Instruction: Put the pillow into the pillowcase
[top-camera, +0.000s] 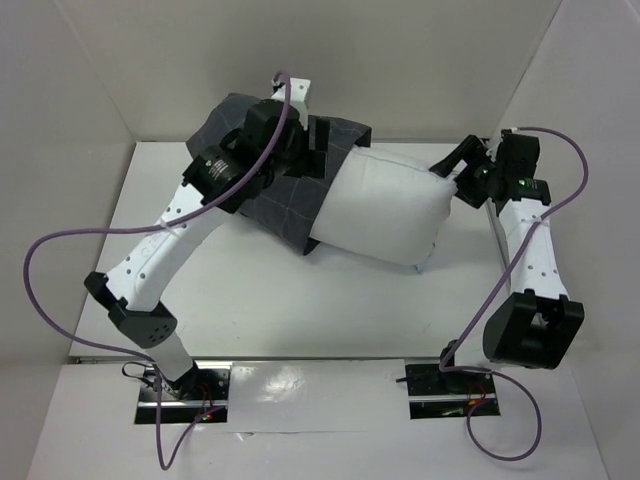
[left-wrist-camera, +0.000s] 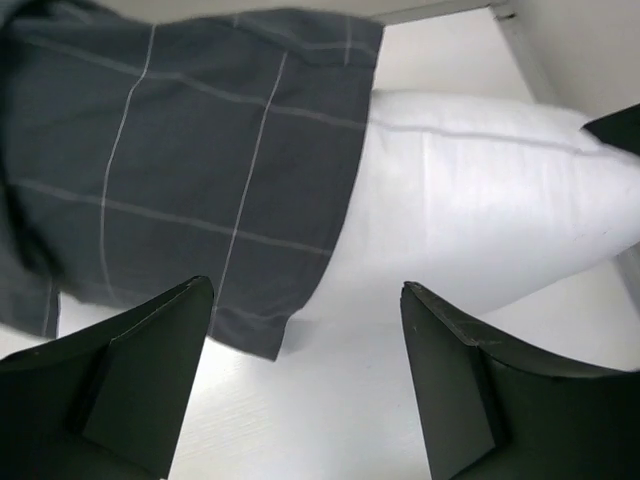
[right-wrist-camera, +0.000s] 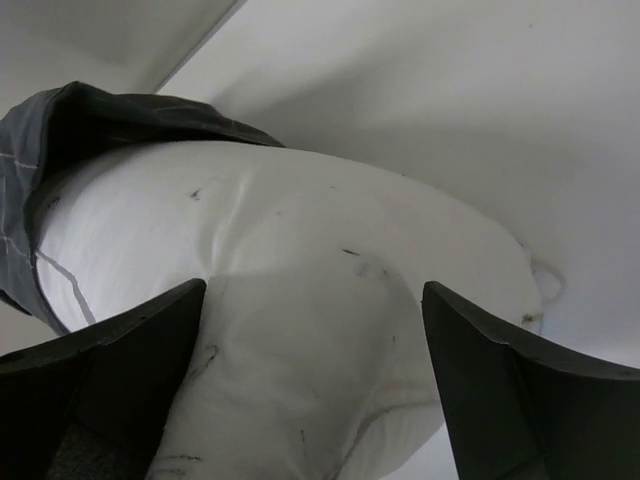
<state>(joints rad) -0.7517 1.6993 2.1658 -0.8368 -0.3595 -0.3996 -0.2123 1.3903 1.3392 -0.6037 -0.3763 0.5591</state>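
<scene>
The white pillow (top-camera: 385, 210) lies across the middle of the table, its left end tucked inside the dark grey checked pillowcase (top-camera: 275, 200). My left gripper (top-camera: 318, 150) hovers open above the pillowcase's mouth edge. In the left wrist view the pillowcase (left-wrist-camera: 200, 170) and pillow (left-wrist-camera: 480, 210) lie beyond the open left gripper (left-wrist-camera: 306, 283), with nothing between its fingers. My right gripper (top-camera: 452, 172) is at the pillow's right end. In the right wrist view the right gripper (right-wrist-camera: 314, 285) stands open, the bulging pillow (right-wrist-camera: 300, 250) close in front between its fingers and the pillowcase (right-wrist-camera: 60, 130) at the far end.
White enclosure walls (top-camera: 400, 60) rise behind and on both sides of the white table (top-camera: 300, 300). Purple cables (top-camera: 60, 250) loop off both arms. A small tag (top-camera: 418, 266) sticks out at the pillow's near right corner.
</scene>
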